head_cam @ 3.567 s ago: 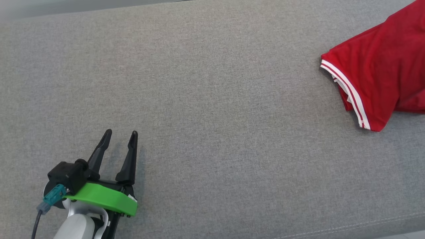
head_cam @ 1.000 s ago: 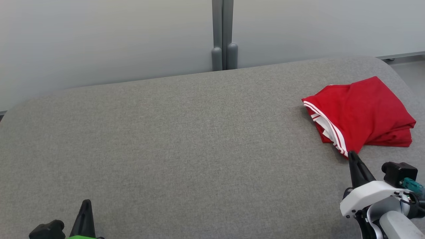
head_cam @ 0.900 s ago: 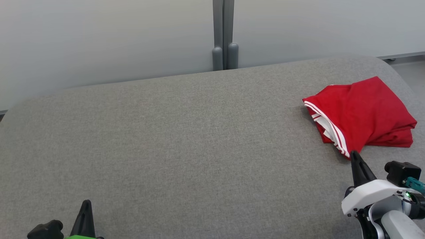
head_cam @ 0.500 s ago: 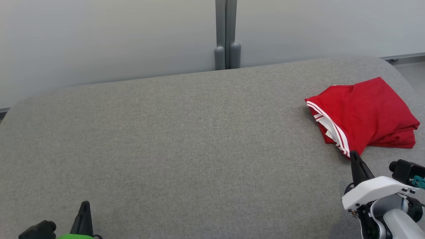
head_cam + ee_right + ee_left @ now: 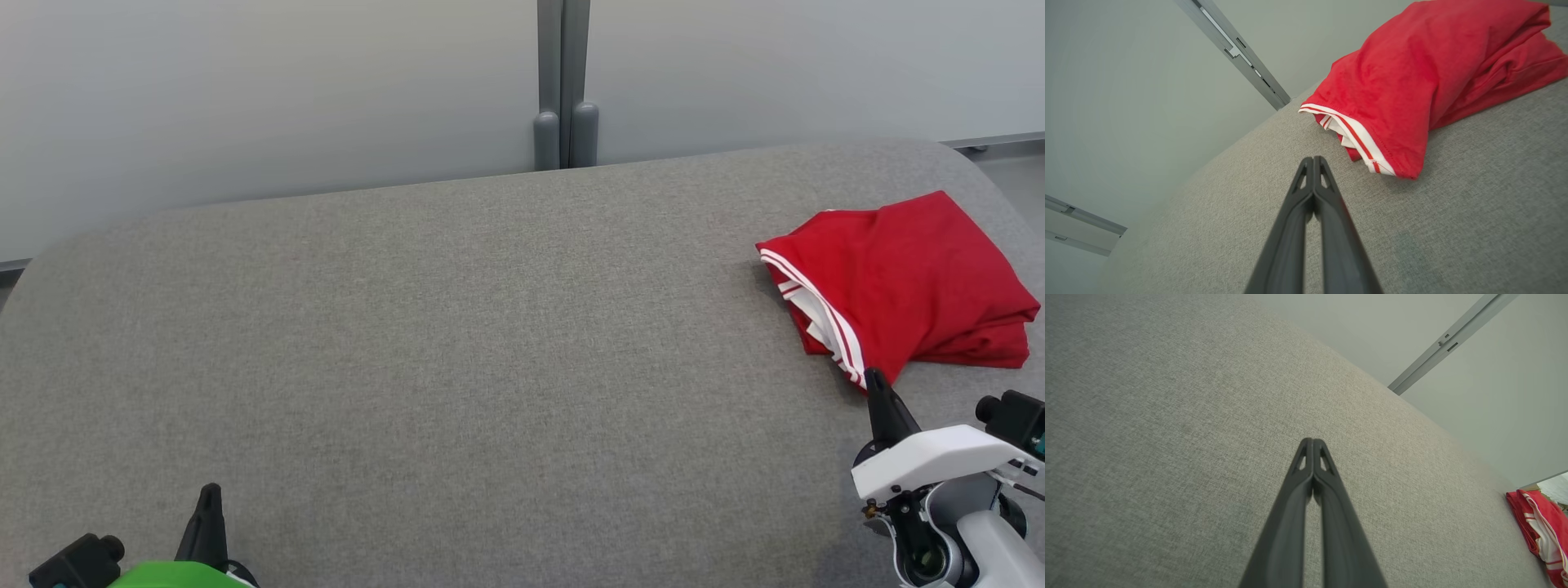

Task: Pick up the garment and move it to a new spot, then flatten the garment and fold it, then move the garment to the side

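Right pincer (image 5: 876, 384), shut tight and empty, hovers just beside the striped corner of the folded red garment with white-striped trim (image 5: 906, 278), which lies on the grey upholstered bench (image 5: 457, 343). The left pincer (image 5: 1312, 443), likewise closed and empty, is well apart from the garment. The garment looks placed, so back straight away from it without snagging that hem.

The head camera has lifted since 3.6 s ago: then it looked down and the garment (image 5: 898, 278) was cut by the picture's edge, now the whole garment shows, with the wall and its grey post (image 5: 563, 82) behind it. The left hand (image 5: 1312, 443) had its fingers standing apart then; now they are pressed together. The right hand (image 5: 873, 377) has come into the head view, its tip just beside the striped corner of the garment. In the last second the camera has turned a little, so the garment sits slightly more to the right in the picture.
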You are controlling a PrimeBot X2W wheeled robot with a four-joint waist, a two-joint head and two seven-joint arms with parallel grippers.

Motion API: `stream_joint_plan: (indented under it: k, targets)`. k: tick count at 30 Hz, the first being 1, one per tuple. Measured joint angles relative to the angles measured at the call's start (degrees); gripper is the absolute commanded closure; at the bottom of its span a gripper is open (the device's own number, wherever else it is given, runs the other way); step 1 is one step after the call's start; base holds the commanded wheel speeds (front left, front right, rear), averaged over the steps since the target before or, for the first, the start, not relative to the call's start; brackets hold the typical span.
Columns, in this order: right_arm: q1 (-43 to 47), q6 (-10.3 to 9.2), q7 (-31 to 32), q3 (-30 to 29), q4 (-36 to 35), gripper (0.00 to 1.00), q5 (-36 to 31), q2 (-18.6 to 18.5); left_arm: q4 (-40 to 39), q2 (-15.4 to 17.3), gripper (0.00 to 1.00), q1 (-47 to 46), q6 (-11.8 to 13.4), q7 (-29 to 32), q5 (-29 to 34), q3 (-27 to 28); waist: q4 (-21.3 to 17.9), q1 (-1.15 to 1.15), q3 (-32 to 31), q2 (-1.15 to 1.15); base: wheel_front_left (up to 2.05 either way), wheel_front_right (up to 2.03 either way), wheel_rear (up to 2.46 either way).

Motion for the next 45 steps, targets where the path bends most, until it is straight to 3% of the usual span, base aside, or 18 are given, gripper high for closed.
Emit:
stream_joint_plan:
  k: [45]
  targets:
    - [-0.68, 5.65, 8.58, -11.01, -0.8, 1.0, 26.19, 5.8, 1.37, -2.72, 1.0, -5.11, -5.01, 8.5, -25.81, 5.28, 1.8, 0.0, 0.57, 0.0, 0.0, 0.0, 0.0]
